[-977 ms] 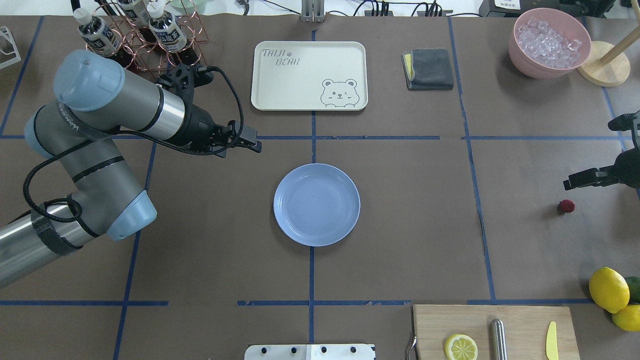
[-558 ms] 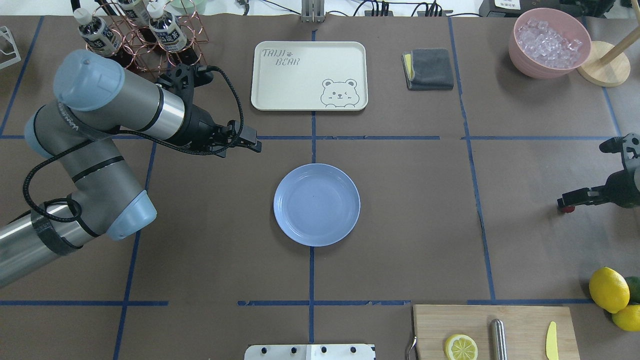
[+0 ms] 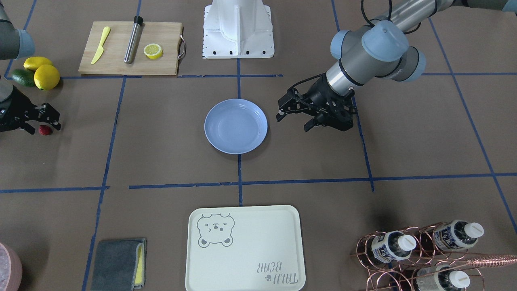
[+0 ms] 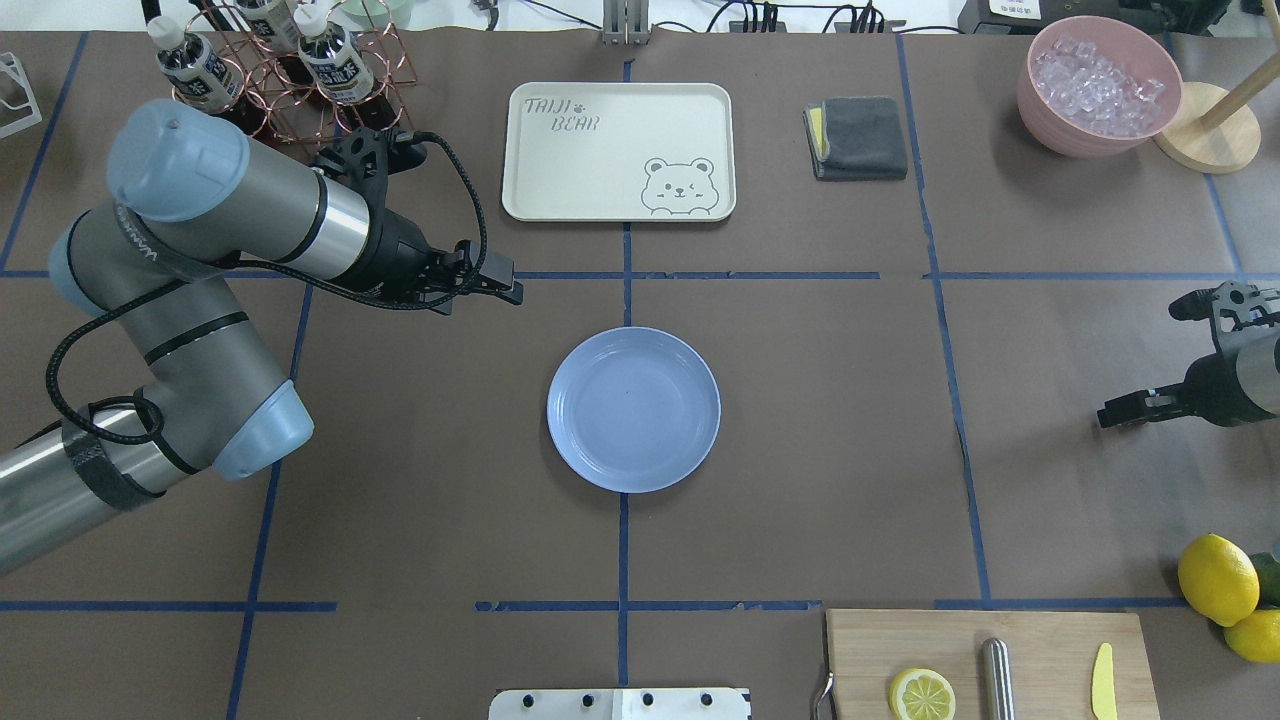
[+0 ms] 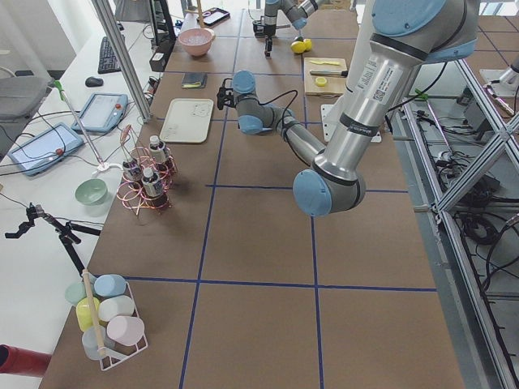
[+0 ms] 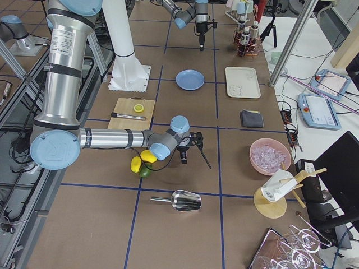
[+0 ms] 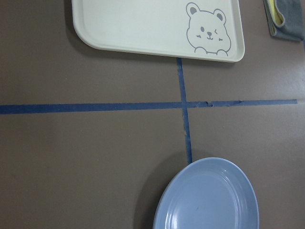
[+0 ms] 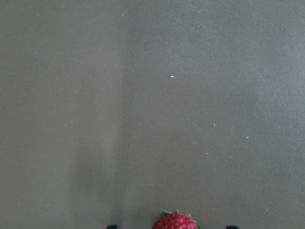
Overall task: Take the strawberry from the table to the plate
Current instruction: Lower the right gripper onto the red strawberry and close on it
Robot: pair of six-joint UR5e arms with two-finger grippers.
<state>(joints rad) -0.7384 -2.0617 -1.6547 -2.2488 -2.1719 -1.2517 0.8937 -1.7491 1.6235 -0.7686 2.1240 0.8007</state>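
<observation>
The strawberry [image 3: 45, 130], small and dark red, lies on the brown table [image 4: 800, 450] near its right end. In the overhead view it is hidden under my right gripper [image 4: 1118, 413]. That gripper [image 3: 42, 126] is open and low, one finger on each side of the berry without touching it. The right wrist view shows the strawberry [image 8: 175, 222] at its bottom edge between two fingertip corners. The light-blue plate [image 4: 633, 410] sits at the table's middle with nothing on it. My left gripper [image 4: 508, 284] hovers open just beyond the plate's far-left side, holding nothing.
A cream bear tray [image 4: 618, 150] lies beyond the plate. A grey cloth [image 4: 858, 137] and a pink bowl of ice [image 4: 1100, 85] are at the far right. Lemons [image 4: 1218, 578] and a cutting board [image 4: 1040, 640] with a lemon half occupy the near right corner. A bottle rack [image 4: 290, 70] stands far left.
My right gripper has come down and moved over the strawberry, which showed uncovered in the overhead view a second ago and is now hidden. The left arm has not moved.
</observation>
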